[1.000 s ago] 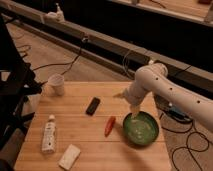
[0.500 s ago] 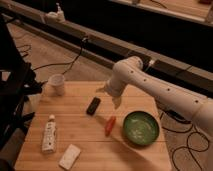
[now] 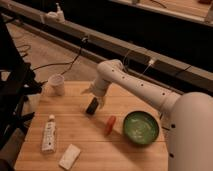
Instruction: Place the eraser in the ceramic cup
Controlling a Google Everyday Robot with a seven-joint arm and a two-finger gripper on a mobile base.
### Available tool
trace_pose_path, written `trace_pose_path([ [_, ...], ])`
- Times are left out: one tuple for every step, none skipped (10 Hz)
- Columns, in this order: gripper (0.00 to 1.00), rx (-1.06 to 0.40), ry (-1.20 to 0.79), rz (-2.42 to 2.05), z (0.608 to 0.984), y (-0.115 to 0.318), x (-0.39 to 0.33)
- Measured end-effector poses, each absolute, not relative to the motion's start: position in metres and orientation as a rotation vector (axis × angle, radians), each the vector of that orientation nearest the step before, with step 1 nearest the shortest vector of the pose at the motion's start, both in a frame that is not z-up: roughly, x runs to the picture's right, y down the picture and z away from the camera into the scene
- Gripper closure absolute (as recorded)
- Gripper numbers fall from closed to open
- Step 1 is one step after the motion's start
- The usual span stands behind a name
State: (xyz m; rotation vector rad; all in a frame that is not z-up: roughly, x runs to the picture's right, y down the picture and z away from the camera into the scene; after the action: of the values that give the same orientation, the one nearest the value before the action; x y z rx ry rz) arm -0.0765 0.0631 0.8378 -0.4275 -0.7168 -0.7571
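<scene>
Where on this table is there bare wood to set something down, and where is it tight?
Bare wood lies between the ceramic cup and the white tube, and along the front edge between the white block and the green bowl. Crowded in the middle: the gripper is at the eraser, the carrot close beside the bowl.

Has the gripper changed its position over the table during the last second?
Yes. The gripper moved left, away from the green bowl, and is now at the eraser.
</scene>
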Motion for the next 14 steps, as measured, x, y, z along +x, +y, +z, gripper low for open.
trace_pose_path([
  [0.20, -0.428, -0.716, -0.756, 0.838, 0.063, -0.076],
  [0.20, -0.429, -0.714, -0.754, 0.838, 0.063, -0.074],
  [0.20, -0.429, -0.715, -0.755, 0.838, 0.063, -0.075],
  [0.20, -0.430, -0.715, -0.757, 0.839, 0.063, -0.075],
  [0.20, -0.436, -0.697, -0.753, 0.845, 0.061, -0.068],
  [0.20, -0.439, -0.685, -0.744, 0.851, 0.058, -0.063],
  [0.20, -0.451, -0.676, -0.736, 0.861, 0.057, -0.062],
  [0.20, -0.470, -0.671, -0.725, 0.873, 0.058, -0.063],
  [0.20, -0.494, -0.665, -0.717, 0.882, 0.061, -0.060],
  [0.20, -0.515, -0.660, -0.704, 0.893, 0.063, -0.058],
  [0.20, -0.538, -0.654, -0.693, 0.902, 0.067, -0.054],
  [0.20, -0.565, -0.646, -0.681, 0.913, 0.070, -0.049],
  [0.20, -0.585, -0.643, -0.673, 0.921, 0.074, -0.045],
  [0.20, -0.605, -0.642, -0.659, 0.930, 0.077, -0.040],
])
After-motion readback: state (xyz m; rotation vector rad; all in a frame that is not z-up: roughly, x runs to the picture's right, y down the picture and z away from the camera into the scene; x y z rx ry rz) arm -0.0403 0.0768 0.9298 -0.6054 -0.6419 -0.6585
